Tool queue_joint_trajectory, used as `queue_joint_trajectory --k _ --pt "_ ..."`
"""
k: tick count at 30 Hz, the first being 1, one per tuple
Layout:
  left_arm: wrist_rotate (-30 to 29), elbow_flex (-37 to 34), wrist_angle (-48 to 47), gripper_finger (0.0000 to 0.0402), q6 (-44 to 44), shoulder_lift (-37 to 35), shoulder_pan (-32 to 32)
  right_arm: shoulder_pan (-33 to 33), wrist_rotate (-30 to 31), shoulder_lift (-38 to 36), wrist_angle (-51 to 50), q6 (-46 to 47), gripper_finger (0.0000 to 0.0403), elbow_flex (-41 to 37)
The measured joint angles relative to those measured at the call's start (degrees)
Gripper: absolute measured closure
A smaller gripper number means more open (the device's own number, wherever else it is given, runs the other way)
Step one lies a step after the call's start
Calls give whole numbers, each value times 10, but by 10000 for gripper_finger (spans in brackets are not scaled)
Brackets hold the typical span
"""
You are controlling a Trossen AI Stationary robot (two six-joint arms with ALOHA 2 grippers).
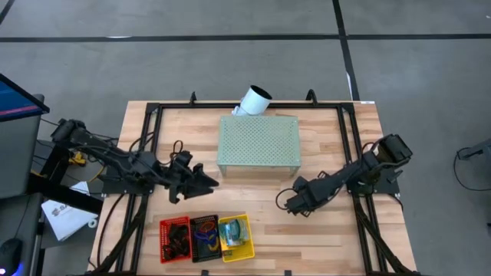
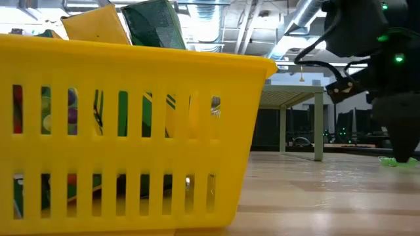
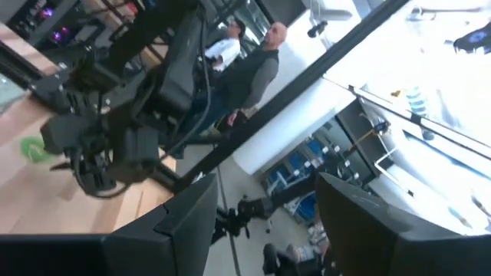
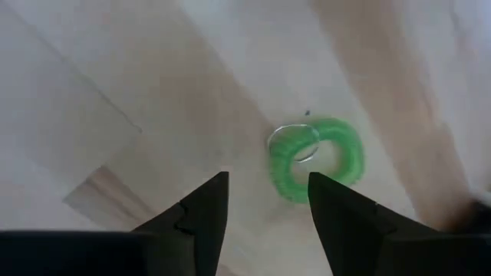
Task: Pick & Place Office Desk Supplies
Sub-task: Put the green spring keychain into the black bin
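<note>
Green loop [image 4: 316, 159] lies flat on the table [image 4: 153, 84], at twelve o'clock of the right tool [image 4: 267, 201], fingers apart; the left tool [image 1: 205, 182] open, empty.

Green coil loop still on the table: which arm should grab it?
Right. The right gripper hangs open just short of the green coil loop; the left gripper sits across the table, aimed off it.
</note>
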Motion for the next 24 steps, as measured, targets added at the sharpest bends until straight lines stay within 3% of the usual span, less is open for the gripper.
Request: queue_joint_trajectory --k 15,19,24 --pt "-1 31 -12 193 -12 0 37 0 8 -3 53 -32 266 -48" --pt "-6 32 -14 193 -12 0 37 0 5 -3 60 -32 300 -49" --pt "-6 32 -14 193 -12 0 37 0 -4 -4 68 -5 371 -49"
